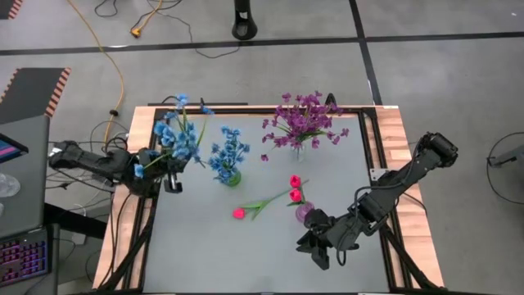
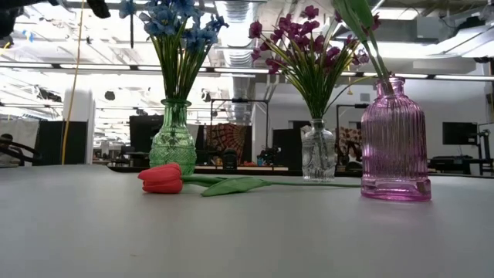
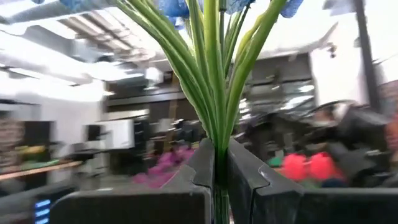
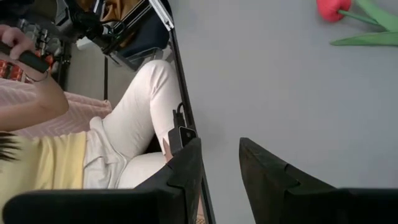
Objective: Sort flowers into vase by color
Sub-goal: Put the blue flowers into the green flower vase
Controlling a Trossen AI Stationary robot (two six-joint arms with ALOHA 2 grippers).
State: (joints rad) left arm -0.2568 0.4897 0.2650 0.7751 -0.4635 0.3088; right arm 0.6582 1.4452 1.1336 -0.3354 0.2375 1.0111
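Note:
My left gripper (image 1: 170,175) (image 3: 217,155) is at the table's left edge, shut on a bunch of blue flowers (image 1: 178,138) on green stems. More blue flowers stand in a green vase (image 1: 230,176) (image 2: 172,140). Purple flowers (image 1: 300,121) stand in a clear vase (image 2: 318,151). Two pink-red tulips stand in a pink vase (image 1: 304,215) (image 2: 395,143). Another tulip (image 1: 239,213) (image 2: 162,177) lies flat on the table between the green and pink vases. My right gripper (image 1: 326,256) (image 4: 219,155) hangs open near the table's front right, holding nothing. My left gripper pinches several thin green stems (image 3: 217,134) together between its two fingers, which lie across them. The stems fan upward out of the fingers to the blue heads (image 3: 177,6). The bunch is lifted clear of the table.
A person sits beyond the table's near edge, with a leg (image 4: 134,112) close to the frame. The wooden border and black rails (image 1: 372,139) run around the grey tabletop. Free grey surface lies in the front left part of the table (image 1: 196,254).

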